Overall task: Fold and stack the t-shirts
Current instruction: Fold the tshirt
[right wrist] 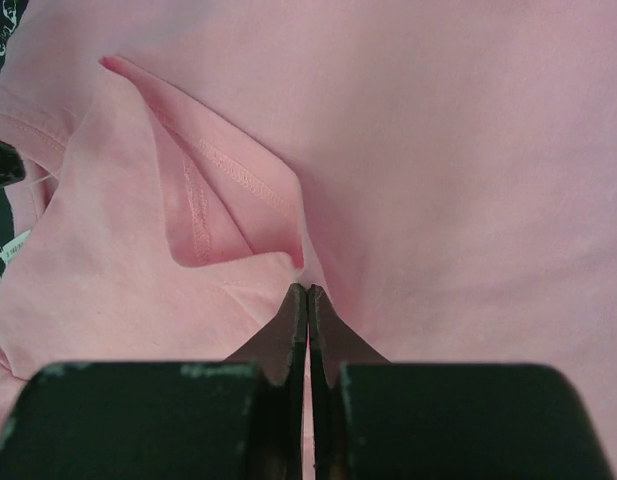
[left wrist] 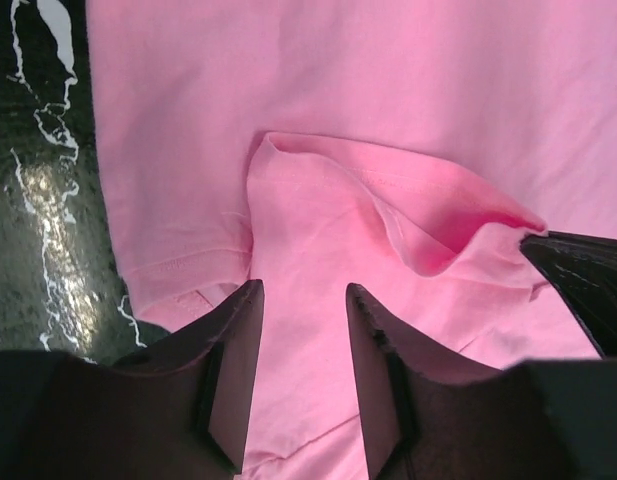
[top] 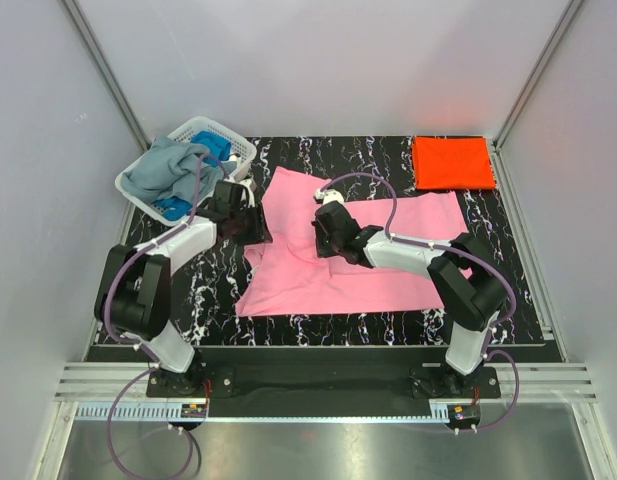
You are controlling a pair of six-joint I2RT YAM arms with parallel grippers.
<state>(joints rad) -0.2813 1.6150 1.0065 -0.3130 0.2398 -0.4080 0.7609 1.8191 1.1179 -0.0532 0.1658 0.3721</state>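
Now | right gripper (right wrist: 307, 292) pinches sleeve fold of pink t-shirt (top: 328, 280) — likely drawing it inward | left gripper (left wrist: 303, 290), jaws parted, over cloth at 9 o'clock — probably to steady it.

The table (top: 210, 292) is black, white-veined — pink t-shirt (top: 338, 285), orange-red t-shirt (top: 451, 162), white basket (top: 204, 126).

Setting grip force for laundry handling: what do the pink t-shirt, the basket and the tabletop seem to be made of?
The pink t-shirt: soft matte knit, probably cotton jersey; creases softly and shows a stitched hem. The basket: white moulded plastic, by its open lattice walls. The tabletop: black with white marble-like veins, glossy; stone or printed mat, cannot tell.
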